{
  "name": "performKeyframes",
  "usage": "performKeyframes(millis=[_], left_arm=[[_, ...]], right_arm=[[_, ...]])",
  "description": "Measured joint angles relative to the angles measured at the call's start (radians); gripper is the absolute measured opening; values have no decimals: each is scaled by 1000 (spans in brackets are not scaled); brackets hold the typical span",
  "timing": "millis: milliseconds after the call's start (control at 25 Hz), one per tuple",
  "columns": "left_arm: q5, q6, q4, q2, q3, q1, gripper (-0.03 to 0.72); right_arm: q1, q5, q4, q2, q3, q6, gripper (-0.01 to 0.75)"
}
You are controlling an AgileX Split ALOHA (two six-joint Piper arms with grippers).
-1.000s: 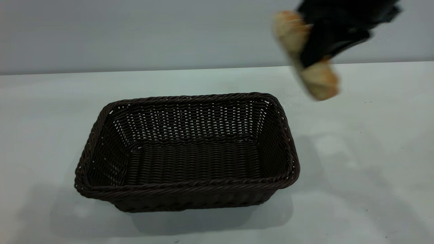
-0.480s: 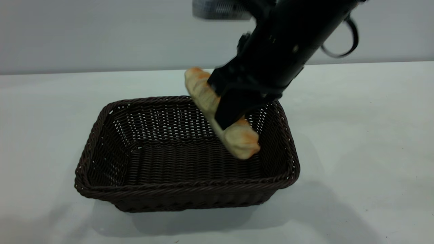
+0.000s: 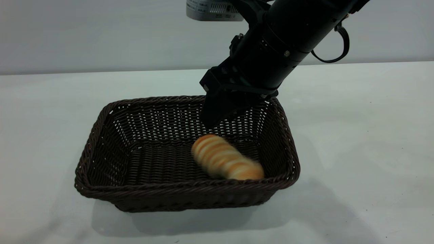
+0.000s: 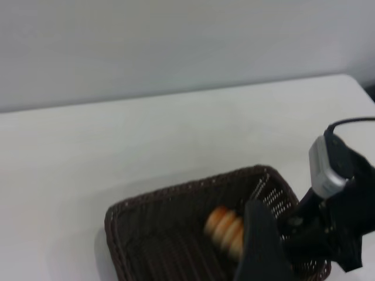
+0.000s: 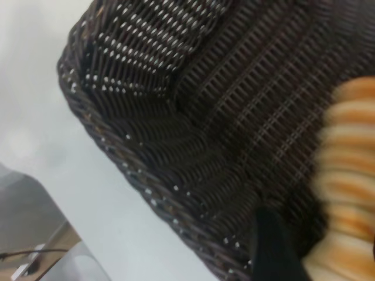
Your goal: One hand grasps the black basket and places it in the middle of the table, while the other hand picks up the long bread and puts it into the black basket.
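Bread [image 3: 226, 158] lies in the basket [image 3: 101, 135]; my right gripper [image 3: 217, 113], fingers apart, hangs at its twelve o'clock. Next I retract.

1. Small dark print on the grey-silver housing [image 3: 214, 10] at the top of the exterior view, above the right arm; too small and cut off to read.
2. No readable text, brand, number or sign elsewhere: none on the black basket [image 3: 101, 189], the long bread [image 3: 225, 159] or the table [image 3: 356, 135].
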Motion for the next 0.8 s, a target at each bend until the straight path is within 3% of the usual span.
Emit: performKeyframes(millis=[320, 480, 800], left_arm=[[52, 60, 0, 0, 0, 0, 532], [102, 95, 4, -3, 0, 0, 532], [178, 83, 73, -50, 0, 0, 532]], right_arm=[[-37, -13, -50, -66, 0, -3, 400], [-122, 14, -79, -173, 0, 17, 400], [-325, 228, -292, -412, 0, 179, 400]])
